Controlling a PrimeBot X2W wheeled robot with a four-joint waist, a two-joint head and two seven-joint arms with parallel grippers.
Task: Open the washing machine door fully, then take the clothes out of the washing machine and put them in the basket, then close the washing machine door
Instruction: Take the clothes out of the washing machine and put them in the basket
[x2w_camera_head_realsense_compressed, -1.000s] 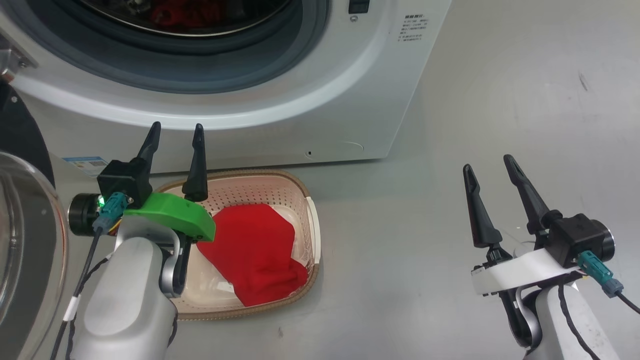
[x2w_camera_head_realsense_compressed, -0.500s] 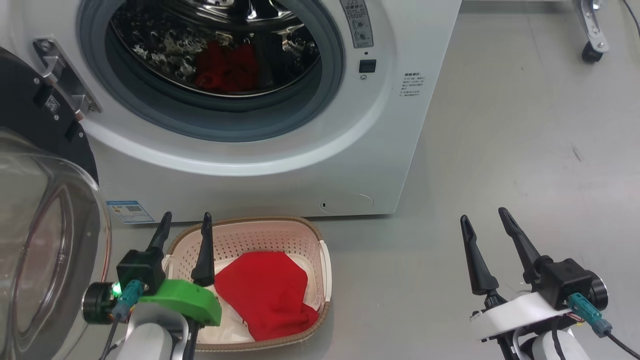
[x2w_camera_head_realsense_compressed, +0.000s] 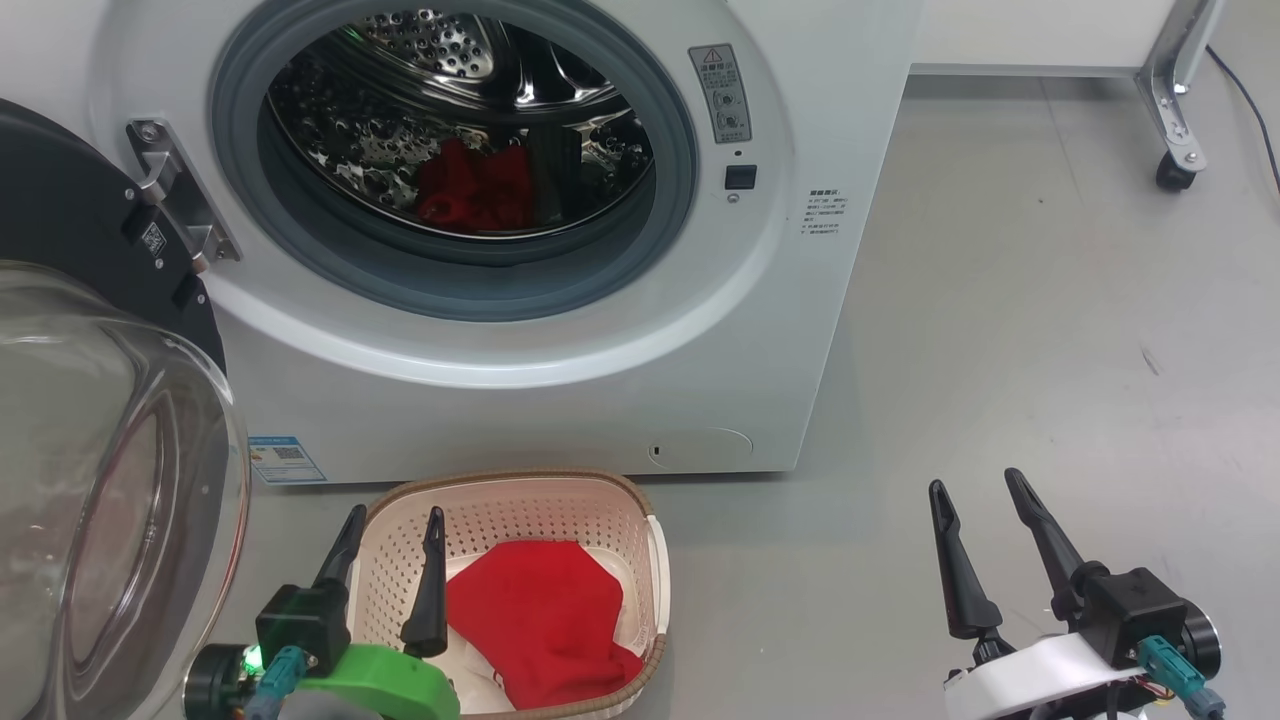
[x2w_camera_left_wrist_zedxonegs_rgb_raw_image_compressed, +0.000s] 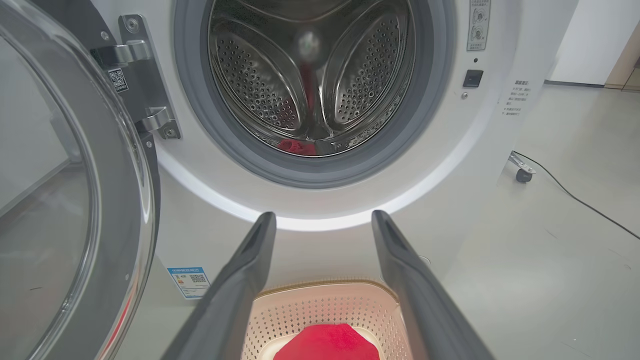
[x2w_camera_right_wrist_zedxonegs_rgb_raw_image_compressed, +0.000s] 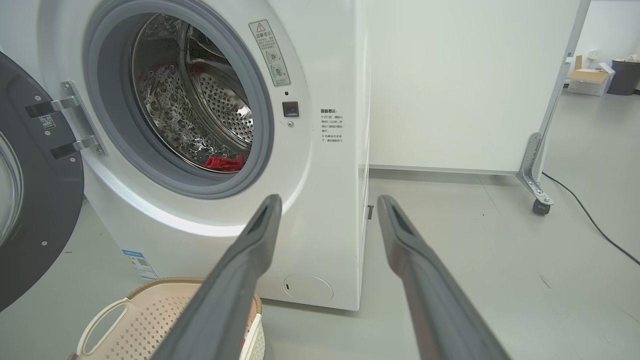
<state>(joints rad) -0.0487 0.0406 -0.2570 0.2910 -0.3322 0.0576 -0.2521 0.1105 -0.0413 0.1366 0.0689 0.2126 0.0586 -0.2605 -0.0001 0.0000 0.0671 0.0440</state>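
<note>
Since a second ago the head camera has been raised, so the whole picture is shifted and far more of the drum is taken in; both grippers are seen lower in it, with their fingers spread as before. Furthest left, the washing machine door is swung wide open, just beside the left gripper on its outer side. That gripper is held open and empty, its fingers parted and pointed toward the washing machine. The basket is set on the floor beneath and just ahead of those fingertips, close before the machine's foot. Of the clothes, a red heap is laid in the basket, below the left gripper and to its inner side, untouched by it; more red cloth is left at the bottom of the drum, well ahead of and above that gripper. The right gripper is held well apart to the right over bare floor, likewise open with nothing between its fingers.
</note>
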